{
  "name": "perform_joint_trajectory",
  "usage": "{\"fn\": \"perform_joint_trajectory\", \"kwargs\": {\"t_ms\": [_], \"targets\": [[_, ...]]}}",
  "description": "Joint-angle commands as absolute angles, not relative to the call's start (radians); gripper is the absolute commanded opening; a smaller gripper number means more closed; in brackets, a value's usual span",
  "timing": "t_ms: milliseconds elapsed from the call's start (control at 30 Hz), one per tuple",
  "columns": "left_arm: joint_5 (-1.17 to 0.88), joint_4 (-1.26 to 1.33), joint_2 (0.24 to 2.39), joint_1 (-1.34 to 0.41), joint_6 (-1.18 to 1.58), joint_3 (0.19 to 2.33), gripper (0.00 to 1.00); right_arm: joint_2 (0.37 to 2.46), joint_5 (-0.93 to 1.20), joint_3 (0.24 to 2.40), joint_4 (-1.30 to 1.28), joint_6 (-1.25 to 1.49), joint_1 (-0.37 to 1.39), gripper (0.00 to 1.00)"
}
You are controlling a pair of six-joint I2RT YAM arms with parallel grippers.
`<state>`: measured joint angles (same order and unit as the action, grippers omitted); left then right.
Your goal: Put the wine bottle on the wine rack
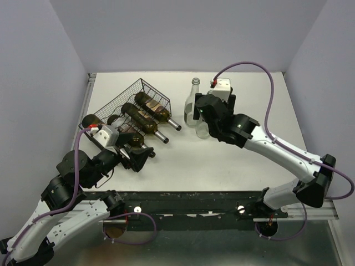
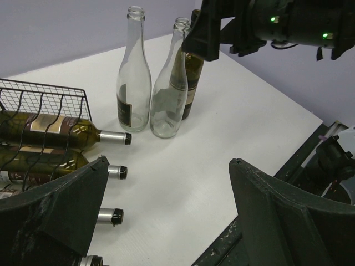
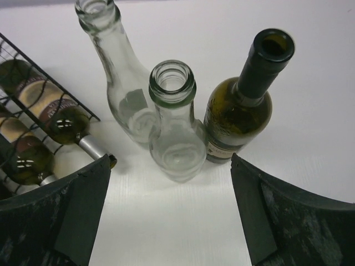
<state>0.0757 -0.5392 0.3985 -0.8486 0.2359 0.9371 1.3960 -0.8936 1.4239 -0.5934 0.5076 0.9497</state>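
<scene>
Here, three open bottles are standing upright in a tight cluster on the table (image 1: 222, 160), just right of the rack (image 1: 125, 100): a clear bottle (image 3: 173, 138), a tall bottle (image 3: 119, 83) of clear glass behind it, and a green bottle (image 3: 241, 111) touching or nearly touching the clear one. The right wrist view is looking straight down their mouths. The top view is hiding the green bottle under the arm and is showing only the two clear ones. The left wrist view is showing all three from the side, labels included.

The rack is holding several dark bottles (image 1: 150, 113) lying side by side, capped necks sticking out past its open edge toward the cluster.

The right gripper (image 3: 169, 160) is hovering over the cluster with its jaws spread wide, gripping nothing, the clear bottle's mouth sitting between the fingers (image 3: 83, 210) in its camera. The left gripper (image 2: 167, 161) is hanging by the rack's near corner, also wide open and holding nothing.
</scene>
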Motion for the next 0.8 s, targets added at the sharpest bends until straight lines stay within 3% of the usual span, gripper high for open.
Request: {"fn": "perform_joint_trajectory", "kwargs": {"t_ms": [0,600,767], "targets": [[0.038,-0.514,0.402,-0.853,0.232,0.927,0.99,1.437,-0.799,1.398,-0.519,0.485,0.893,0.92],[0.113,-0.514,0.385,-0.853,0.201,0.868,0.99,1.597,-0.810,1.425,-0.370,0.364,0.788,0.68],[0.195,-0.531,0.385,-0.853,0.242,0.864,0.99,1.586,-0.802,1.414,-0.356,0.342,0.779,0.47]]}}
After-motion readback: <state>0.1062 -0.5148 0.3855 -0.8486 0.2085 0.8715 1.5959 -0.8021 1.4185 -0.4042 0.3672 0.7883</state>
